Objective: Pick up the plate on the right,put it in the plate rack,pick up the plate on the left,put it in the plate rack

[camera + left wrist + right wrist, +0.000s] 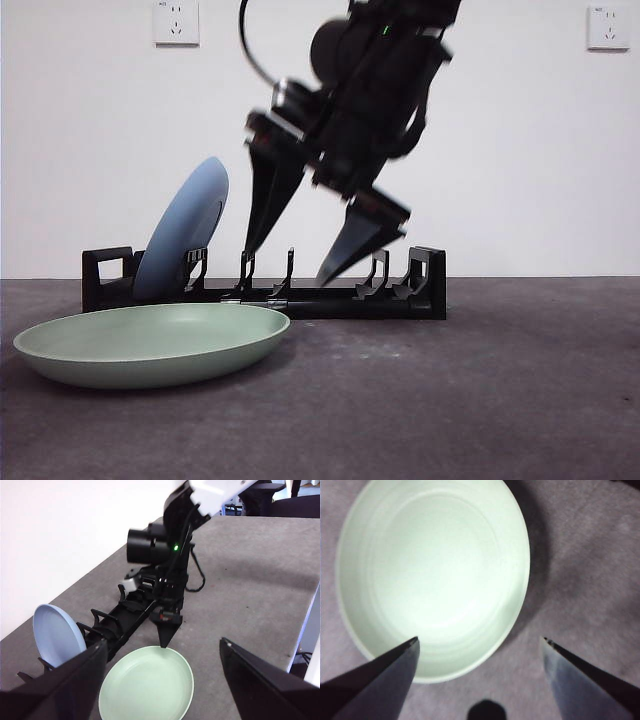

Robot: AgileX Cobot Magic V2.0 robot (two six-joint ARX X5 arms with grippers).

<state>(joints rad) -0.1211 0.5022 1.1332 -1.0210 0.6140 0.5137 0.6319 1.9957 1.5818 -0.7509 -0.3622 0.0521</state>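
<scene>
A pale green plate [150, 340] [147, 687] [430, 570] lies flat on the table in front of the plate rack's left part. The black plate rack [425, 275] [125, 620] holds a blue plate [185, 230] [55, 632] standing tilted at its left end. My right gripper [285, 265] [480, 640] is open with nothing in it. It hangs low over the rack's middle, its fingertips [164, 641] close above the green plate's right rim. My left gripper [163, 641] is open and empty, held high and back from the plates.
The rack's middle and right slots hold nothing. Behind the rack rises a white wall with two sockets [176, 22] [608, 27]. The table's edge [306, 620] runs along the side away from the wall.
</scene>
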